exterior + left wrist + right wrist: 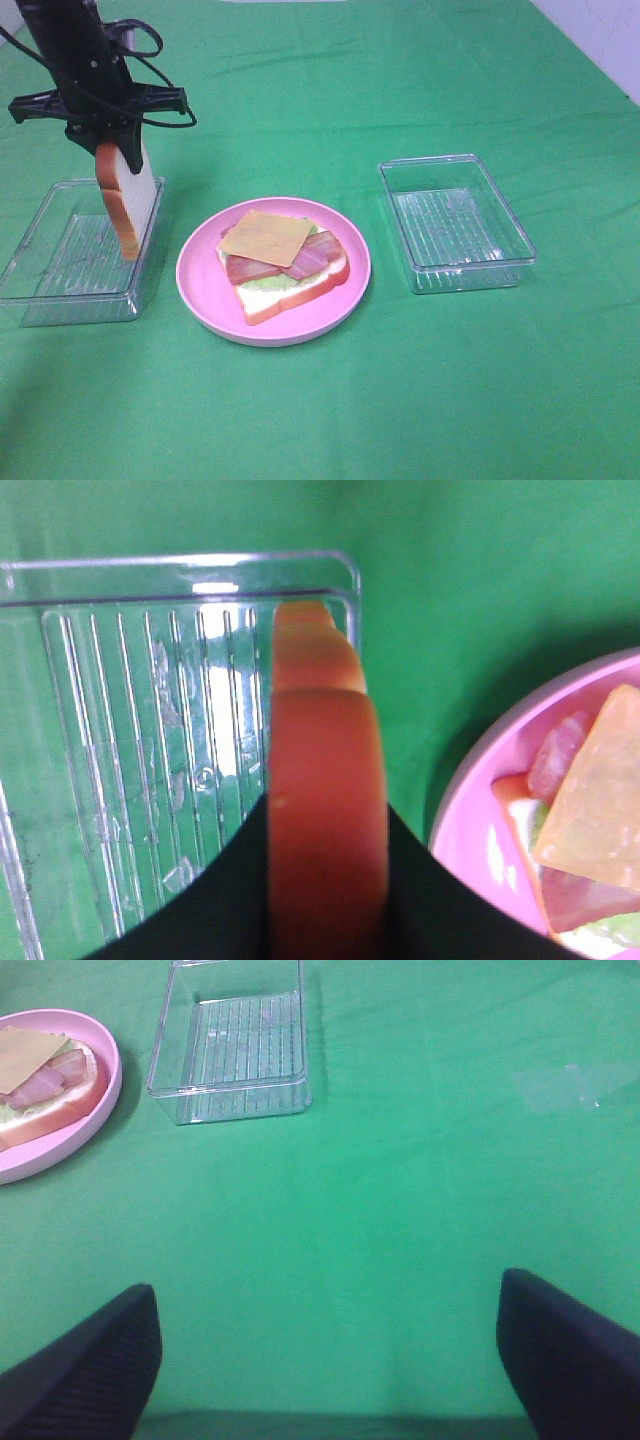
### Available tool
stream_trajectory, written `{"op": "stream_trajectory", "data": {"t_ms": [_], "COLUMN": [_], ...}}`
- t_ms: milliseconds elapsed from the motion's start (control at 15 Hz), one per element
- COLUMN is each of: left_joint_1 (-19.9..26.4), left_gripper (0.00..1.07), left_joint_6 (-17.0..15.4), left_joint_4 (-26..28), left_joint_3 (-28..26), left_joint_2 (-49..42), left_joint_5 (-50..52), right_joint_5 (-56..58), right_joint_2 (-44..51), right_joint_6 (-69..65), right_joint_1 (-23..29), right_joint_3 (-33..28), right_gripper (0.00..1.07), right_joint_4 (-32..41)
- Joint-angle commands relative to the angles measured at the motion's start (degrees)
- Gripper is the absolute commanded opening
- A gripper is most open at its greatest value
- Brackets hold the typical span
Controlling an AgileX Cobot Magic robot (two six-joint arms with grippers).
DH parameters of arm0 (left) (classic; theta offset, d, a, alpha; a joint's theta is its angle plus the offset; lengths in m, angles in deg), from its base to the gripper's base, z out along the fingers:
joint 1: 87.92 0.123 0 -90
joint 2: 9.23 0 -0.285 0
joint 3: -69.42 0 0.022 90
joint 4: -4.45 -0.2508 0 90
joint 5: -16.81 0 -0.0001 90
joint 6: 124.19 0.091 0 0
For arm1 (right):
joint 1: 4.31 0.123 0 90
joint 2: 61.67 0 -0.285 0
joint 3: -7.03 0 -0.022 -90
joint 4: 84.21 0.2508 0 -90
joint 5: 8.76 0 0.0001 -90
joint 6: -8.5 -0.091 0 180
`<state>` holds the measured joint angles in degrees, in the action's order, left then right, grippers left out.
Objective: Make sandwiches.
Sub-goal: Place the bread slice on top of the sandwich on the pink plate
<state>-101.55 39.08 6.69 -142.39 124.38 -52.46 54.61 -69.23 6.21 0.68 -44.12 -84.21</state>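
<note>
The worktop [330, 420] is covered in green cloth. Two clear ribbed trays sit on it: one tray [40, 280] near the left edge, the other tray [505, 215] toward the right edge. A round pink plate [200, 290] lies between them, near the centre. On the plate rests the open sandwich [285, 262]: one white bread slice with an orange-brown crust, pale green lettuce, reddish-brown bacon strips and a square yellow cheese slice on top. The left tool [108, 135] is closed on a second bread slice [128, 200], which hangs on edge above the left tray's right wall. The right tool [325, 1360] stands wide apart over bare cloth, holding nothing.
</note>
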Motion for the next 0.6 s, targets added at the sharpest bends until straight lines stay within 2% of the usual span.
{"op": "stream_trajectory", "data": {"t_ms": [67,133,267,333,400,467,600], "left_joint_1": [-0.34,-1.09,-1.95,-2.98,-3.32,-3.78,-3.72], "left_gripper": [0.02,0.02,0.02,0.02,0.02,0.02,0.02], "left_joint_6": [-0.46,-0.29,2.01,7.05,9.4,14.61,21.83], "left_joint_4": [1.2,2.01,5.56,11.52,14.21,19.65,30.08], "left_joint_3": [-3.15,-5.16,-5.21,-5.04,-5.04,-5.04,-5.04], "left_joint_2": [-4.47,-8.37,-9.57,-8.94,-8.37,-6.65,-2.64], "left_joint_5": [-6.36,-6.25,-5.44,-5.56,-5.96,-6.3,-6.3], "right_joint_5": [-0.11,-0.11,-0.11,-0.11,-0.11,-0.11,-0.11], "right_joint_2": [1.83,1.83,1.83,1.83,1.83,1.83,1.83], "right_joint_6": [-0.34,-0.34,-0.34,-0.34,-0.34,-0.34,-0.34], "right_joint_1": [-0.23,-0.23,-0.23,-0.23,-0.23,-0.23,-0.23], "right_joint_3": [0.06,0.06,0.06,0.06,0.06,0.06,0.06], "right_gripper": [0.87,0.87,0.87,0.87,0.87,0.87,0.87], "right_joint_4": [-0.34,-0.34,-0.34,-0.34,-0.34,-0.34,-0.34]}}
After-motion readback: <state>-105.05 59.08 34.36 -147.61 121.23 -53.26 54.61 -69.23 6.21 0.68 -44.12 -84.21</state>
